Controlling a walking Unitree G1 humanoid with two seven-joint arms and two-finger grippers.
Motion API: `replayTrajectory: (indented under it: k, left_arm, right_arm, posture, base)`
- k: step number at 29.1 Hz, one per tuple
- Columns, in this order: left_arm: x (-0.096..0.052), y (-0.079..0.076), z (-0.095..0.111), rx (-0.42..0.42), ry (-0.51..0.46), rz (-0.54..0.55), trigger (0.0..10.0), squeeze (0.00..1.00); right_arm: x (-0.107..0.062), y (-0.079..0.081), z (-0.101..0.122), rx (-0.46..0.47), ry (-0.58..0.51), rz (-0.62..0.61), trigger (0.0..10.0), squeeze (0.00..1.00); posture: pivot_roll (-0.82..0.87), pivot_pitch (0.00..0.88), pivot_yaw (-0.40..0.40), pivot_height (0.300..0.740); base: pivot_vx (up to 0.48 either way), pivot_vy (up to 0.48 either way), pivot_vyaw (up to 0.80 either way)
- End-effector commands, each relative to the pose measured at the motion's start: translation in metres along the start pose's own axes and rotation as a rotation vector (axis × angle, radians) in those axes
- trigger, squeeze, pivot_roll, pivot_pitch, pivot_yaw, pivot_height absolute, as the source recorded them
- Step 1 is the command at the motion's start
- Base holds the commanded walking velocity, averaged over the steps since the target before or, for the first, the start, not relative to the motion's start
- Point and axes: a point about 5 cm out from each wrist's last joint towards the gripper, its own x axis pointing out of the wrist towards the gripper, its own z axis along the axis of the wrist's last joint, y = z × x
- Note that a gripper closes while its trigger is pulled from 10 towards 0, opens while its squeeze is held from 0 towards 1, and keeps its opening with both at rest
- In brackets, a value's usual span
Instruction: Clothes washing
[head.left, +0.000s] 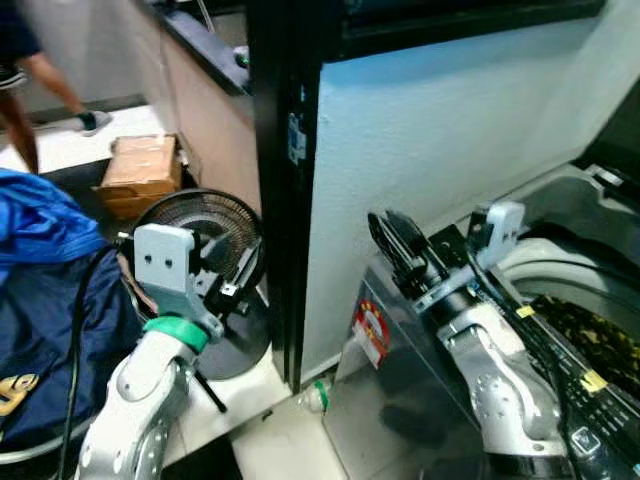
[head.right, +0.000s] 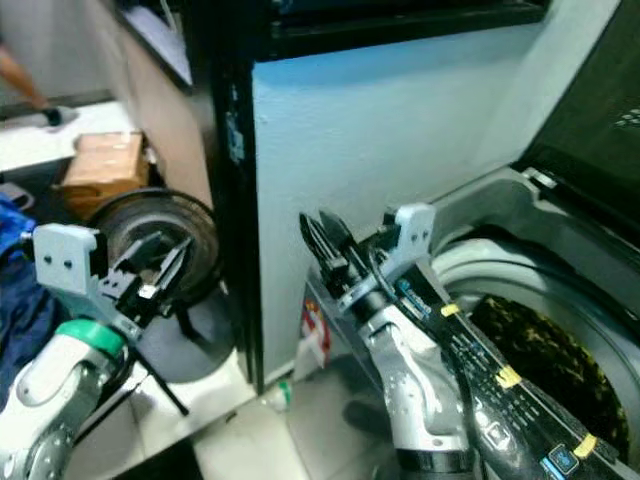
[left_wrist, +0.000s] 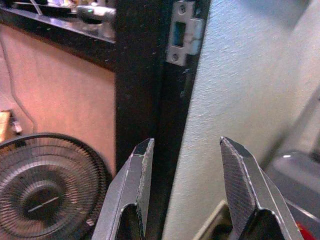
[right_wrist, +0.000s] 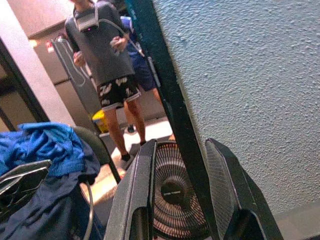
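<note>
Textured white wall abuts black door frame; round fan and cardboard box on floor.

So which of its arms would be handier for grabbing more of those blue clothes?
Probably the left. The left gripper is raised and open right beside the blue clothes heaped on the robot's left. The right gripper, also open and empty, is over by the washing machine, farther from the pile.

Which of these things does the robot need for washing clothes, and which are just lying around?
For the washing:
- washing machine, lid up, dark patterned laundry in its drum
- blue clothes heaped at the robot's left
- left gripper, fingers open
- right gripper, fingers open

Just lying about:
- floor fan
- cardboard box
- bottle on the floor
- person standing behind
</note>
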Motion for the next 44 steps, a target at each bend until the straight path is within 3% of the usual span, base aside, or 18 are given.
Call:
replayTrajectory:
  k: [1, 5, 12, 32, 44]
  left_arm:
    - [-0.009, 0.004, -0.001, -0.007, 0.02, 0.034, 10.0, 0.0]
    - [-0.015, 0.008, -0.003, -0.002, 0.033, 0.06, 10.0, 0.0]
    - [-0.012, 0.013, -0.002, 0.017, 0.028, 0.087, 10.0, 0.0]
    - [-0.01, 0.006, -0.001, -0.021, 0.042, 0.086, 10.0, 0.0]
    - [-0.001, 0.003, 0.001, -0.034, 0.023, 0.081, 10.0, 0.0]
  right_arm:
    - [-0.003, 0.006, 0.004, 0.014, -0.008, 0.025, 10.0, 0.0]
    - [-0.008, 0.006, 0.005, 0.019, 0.001, 0.025, 10.0, 0.0]
    - [-0.004, 0.003, 0.006, 0.019, 0.005, 0.026, 10.0, 0.0]
    - [-0.004, -0.003, 0.011, 0.032, 0.01, 0.002, 10.0, 0.0]
    - [0.004, 0.001, 0.008, 0.027, 0.021, 0.015, 10.0, 0.0]
  posture:
    - [0.05, 0.014, -0.028, 0.74]
    - [0.06, 0.012, -0.039, 0.74]
    - [0.06, 0.01, -0.047, 0.74]
    - [0.06, 0.022, -0.047, 0.74]
    - [0.06, 0.033, -0.061, 0.74]
  base:
    - [0.0, 0.0, 0.8]
    - [0.0, 0.0, 0.8]
    - [0.0, 0.0, 0.8]
    - [0.0, 0.0, 0.79]
    - [0.0, 0.344, 0.0]
